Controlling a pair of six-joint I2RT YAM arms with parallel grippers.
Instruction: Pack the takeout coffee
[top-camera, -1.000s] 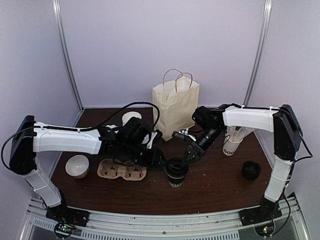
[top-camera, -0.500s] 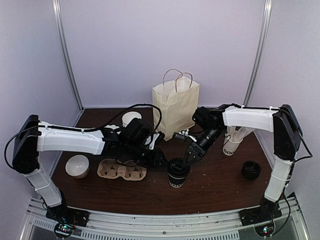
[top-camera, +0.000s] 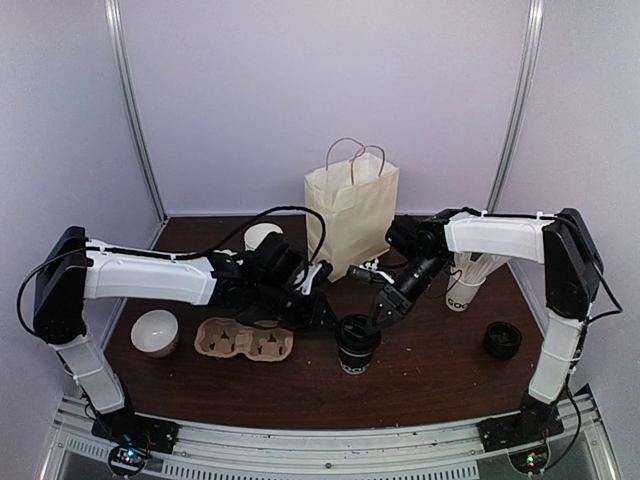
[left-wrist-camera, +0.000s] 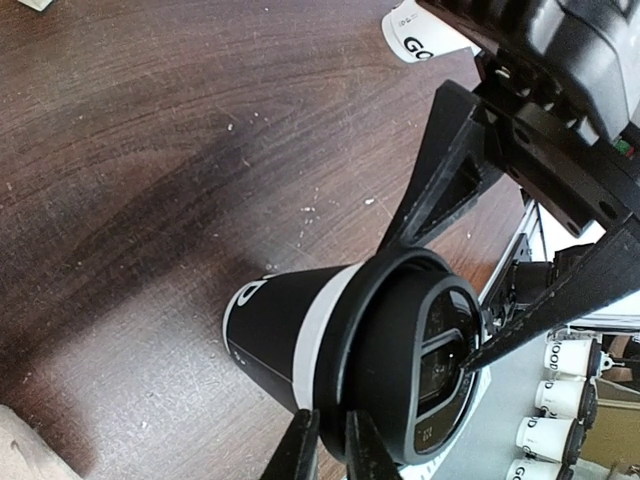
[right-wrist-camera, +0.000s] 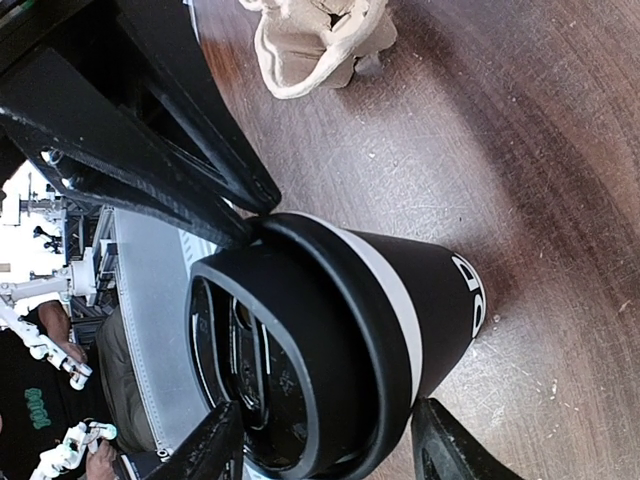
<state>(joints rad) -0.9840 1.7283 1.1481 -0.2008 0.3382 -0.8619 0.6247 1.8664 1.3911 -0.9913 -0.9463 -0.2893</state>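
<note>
Standing upright on the brown table (top-camera: 430, 385), the coffee cup (top-camera: 353, 345) is in front of the paper bag (top-camera: 350, 215), toward the near edge and well apart from the bag. Its black lid (left-wrist-camera: 420, 370) is on, with a white band just under it and part of a white letter on the black wall. The right gripper (right-wrist-camera: 328, 405) comes in from the bag's right side and is still part open around the coffee cup, its jaws set wide enough to take the cup's top, with one finger against each side at the lid. The left gripper (left-wrist-camera: 330, 448) reaches in from the bag's left side with its fingers drawn almost together, leaving only a thin slit between them. Their tips sit right at the lid's edge on the cup's left, but from these angles it cannot be told whether they nip the rim or only touch it. A cardboard cup carrier (top-camera: 243, 340) lies flat in front of the bag and off to its left, under the left arm, with a white bowl (top-camera: 155, 332) just beyond it, farther left. To the right of the bag stands a white lettered cup (top-camera: 463, 290) holding white sticks. A loose black lid (top-camera: 502, 340) lies in front of that cup, well apart from the coffee cup.
</note>
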